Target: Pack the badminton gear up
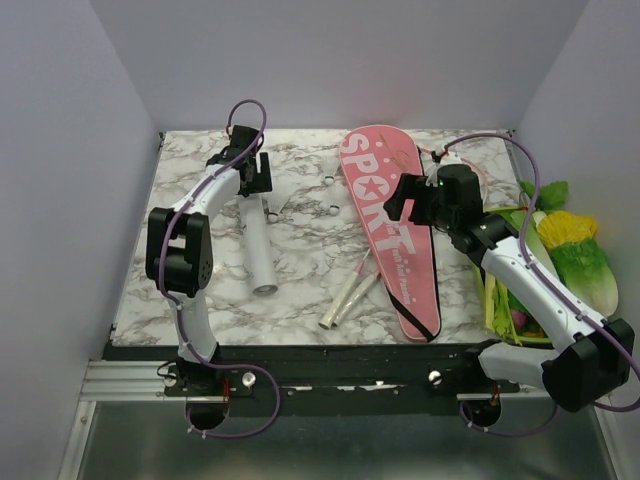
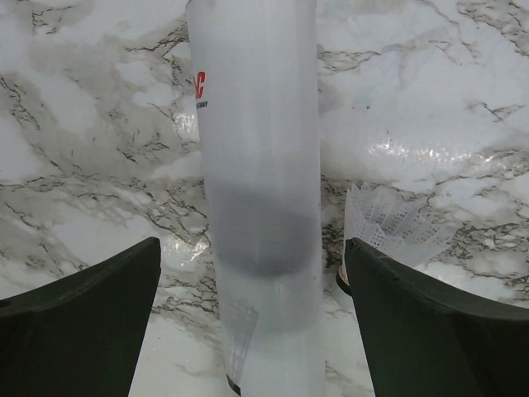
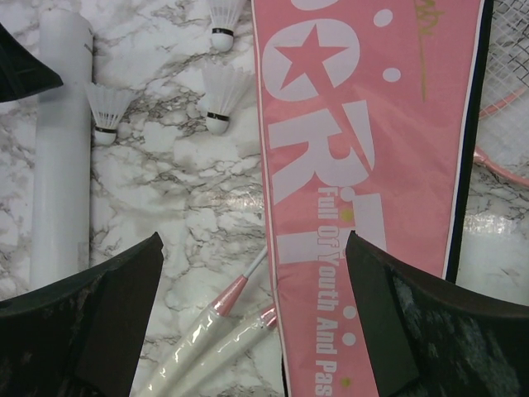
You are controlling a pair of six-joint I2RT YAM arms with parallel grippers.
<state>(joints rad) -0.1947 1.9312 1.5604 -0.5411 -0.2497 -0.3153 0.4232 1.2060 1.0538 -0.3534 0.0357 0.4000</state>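
While the left gripper (image 2: 252,248) hung open astride the tube (image 2: 260,124), the right gripper (image 3: 254,240) gaped empty over the bag (image 3: 372,165).

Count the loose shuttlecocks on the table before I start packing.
3. One shuttlecock sits beside the white tube. A second and a third lie between the tube and the pink bag. More may be hidden inside the translucent tube.

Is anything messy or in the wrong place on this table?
A bit messy, yes. Three shuttlecocks lie scattered on the table beside the white tube, not inside it. Two racket handles poke out from under the pink bag. Nothing looks broken.
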